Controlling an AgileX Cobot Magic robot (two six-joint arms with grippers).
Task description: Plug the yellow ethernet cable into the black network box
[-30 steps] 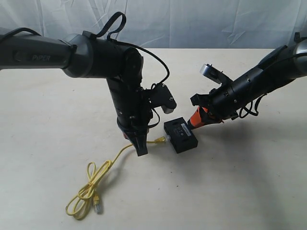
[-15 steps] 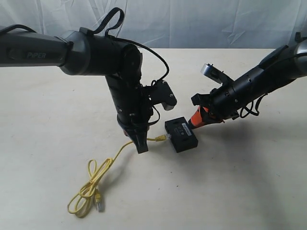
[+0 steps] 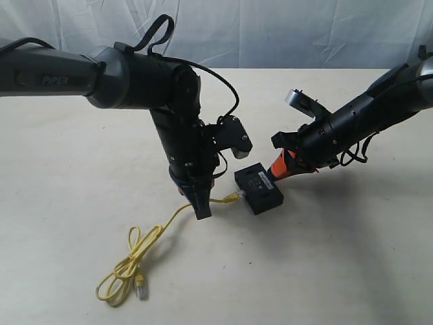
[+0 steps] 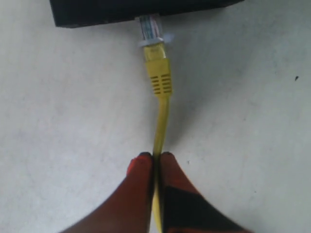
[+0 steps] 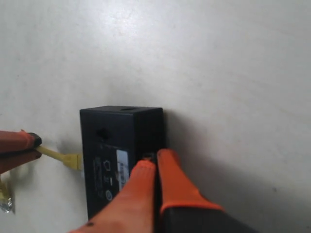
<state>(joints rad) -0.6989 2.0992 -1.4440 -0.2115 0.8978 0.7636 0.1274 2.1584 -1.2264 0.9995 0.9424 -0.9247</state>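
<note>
The black network box (image 3: 258, 189) lies flat on the table between the two arms. My left gripper (image 3: 201, 210) points down just left of it, shut on the yellow ethernet cable (image 4: 161, 114) a short way behind its boot. The clear plug (image 4: 151, 27) reaches into the side of the network box (image 4: 121, 9); how deep it sits I cannot tell. The rest of the cable trails to a loose bundle (image 3: 127, 269) at the front left. My right gripper (image 5: 155, 158) is shut, with its orange tips against the far edge of the box (image 5: 116, 141).
A pale tabletop (image 3: 352, 257) surrounds everything, and a white cloth backdrop (image 3: 284, 30) hangs behind it. The cable's free plug end (image 3: 140, 291) lies by the bundle. Black hoses (image 3: 159, 34) loop off the left arm.
The left gripper, the plug and the box have all shifted slightly right. The right gripper has not moved. Both grippers stay shut.
</note>
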